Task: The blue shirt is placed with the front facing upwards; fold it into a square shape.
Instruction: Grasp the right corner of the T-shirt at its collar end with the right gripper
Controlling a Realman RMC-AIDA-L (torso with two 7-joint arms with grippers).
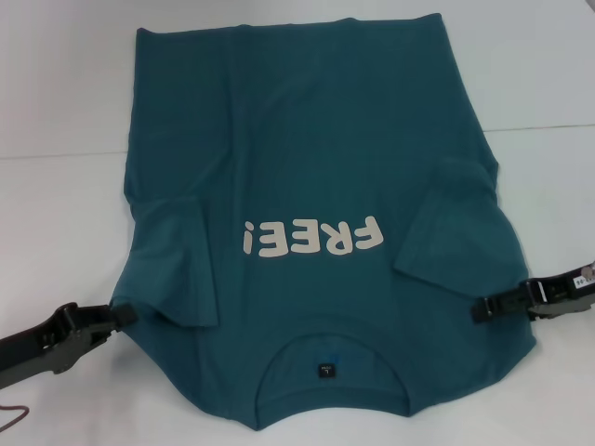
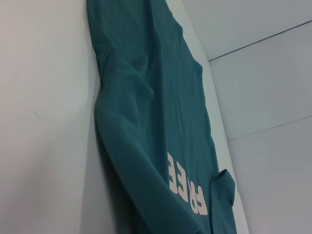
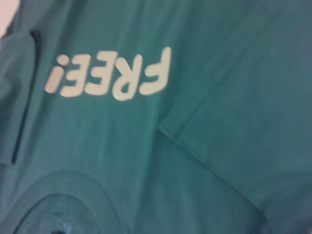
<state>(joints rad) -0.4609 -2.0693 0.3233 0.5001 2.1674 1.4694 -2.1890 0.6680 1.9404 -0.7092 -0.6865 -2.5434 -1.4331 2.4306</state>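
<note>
The blue shirt (image 1: 316,167) lies flat on the white table (image 1: 56,214), front up, collar nearest me and hem at the far side. White "FREE!" lettering (image 1: 311,239) crosses the chest, and a small dark label (image 1: 324,371) sits inside the round neck. Both sleeves are folded inward onto the body, one (image 1: 181,269) on the left and one (image 1: 456,232) on the right. My left gripper (image 1: 125,318) sits low at the shirt's left shoulder edge. My right gripper (image 1: 482,308) is over the right shoulder edge. The wrist views show the shirt (image 2: 146,122) (image 3: 195,146) close up.
White table surface surrounds the shirt on the left, right and far sides. A seam line in the table (image 1: 539,128) runs across behind the shirt's middle. A thin reddish cord (image 1: 14,416) lies at the near left corner.
</note>
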